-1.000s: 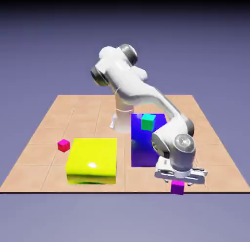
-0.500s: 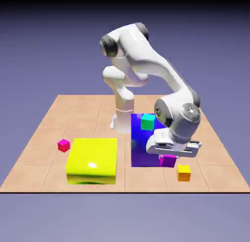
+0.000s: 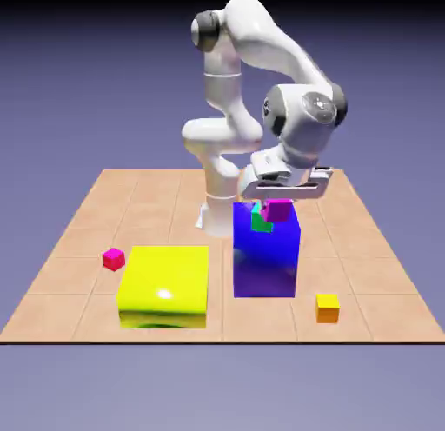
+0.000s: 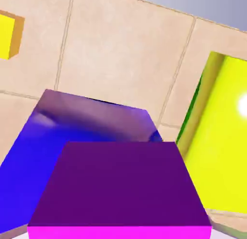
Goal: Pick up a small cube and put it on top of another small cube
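Gripper (image 3: 278, 201) holds the purple cube (image 3: 279, 210) by two opposite sides, above the teal cube (image 3: 258, 221); it seems light, rigid, possibly slippery.

Exterior view high across table (image 3: 96, 203), hand view close, both showing blue block (image 3: 265, 264)

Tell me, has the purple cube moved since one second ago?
Yes. The purple cube, held in the tool, went up from the table's near edge to just above the big blue block, beside the green cube.
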